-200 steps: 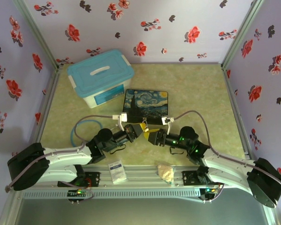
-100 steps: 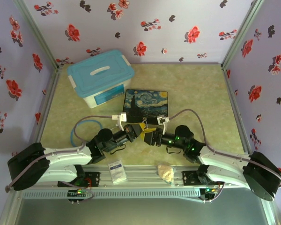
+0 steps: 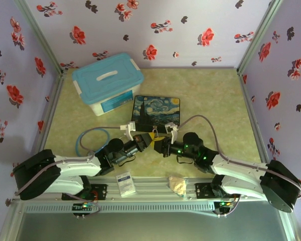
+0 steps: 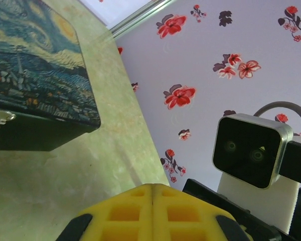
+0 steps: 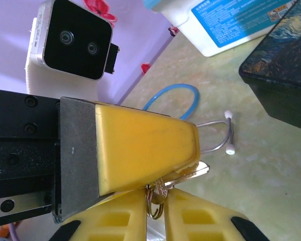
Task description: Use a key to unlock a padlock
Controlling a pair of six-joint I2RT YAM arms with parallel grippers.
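Where left gripper (image 3: 149, 139) and right gripper (image 3: 160, 144) met just before one painted box (image 3: 156, 111), counted one key (image 5: 189, 174) on one ring (image 5: 151, 206) between them; noted left pads (image 4: 125, 211) pressed flat together, grip contents hidden; logged right pads (image 5: 120, 221) pinching ring, key head half covered.

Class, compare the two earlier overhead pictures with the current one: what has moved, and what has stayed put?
The right gripper has edged slightly left, its tip still meeting the left gripper, which barely shifted. The right gripper is closing on the key ring; no release is visible. The blue-lidded tub, painted box and stethoscope stayed put.
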